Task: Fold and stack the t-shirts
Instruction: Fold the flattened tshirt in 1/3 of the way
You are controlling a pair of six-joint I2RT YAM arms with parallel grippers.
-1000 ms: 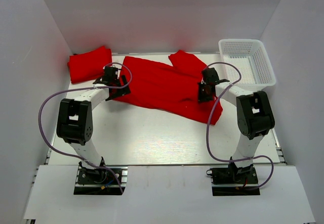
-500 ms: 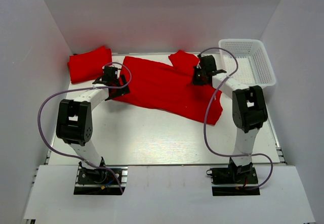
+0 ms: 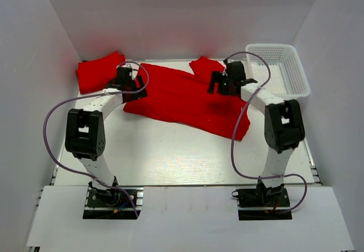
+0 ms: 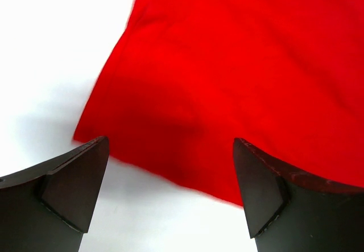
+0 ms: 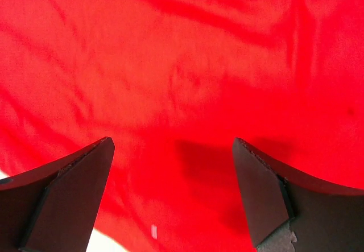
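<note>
A red t-shirt [image 3: 185, 98] lies partly folded across the middle of the table, one sleeve [image 3: 205, 68] sticking out at the back. Another red t-shirt [image 3: 99, 71] lies folded at the back left. My left gripper [image 3: 126, 81] hangs open over the spread shirt's left edge; its wrist view shows that red cloth [image 4: 239, 75] and white table between its fingers [image 4: 74, 178]. Over the shirt's upper right part my right gripper [image 3: 219, 84] is open, and only red cloth [image 5: 182, 75] lies below its empty fingers [image 5: 267, 189].
A white mesh basket [image 3: 278, 70] stands at the back right, close to the right arm. White walls close in the table on three sides. Purple cables loop from both arms over the table.
My right gripper has opened and moved up and toward the back, while the shirt stayed where it lay. The left gripper moved slightly toward the back.
</note>
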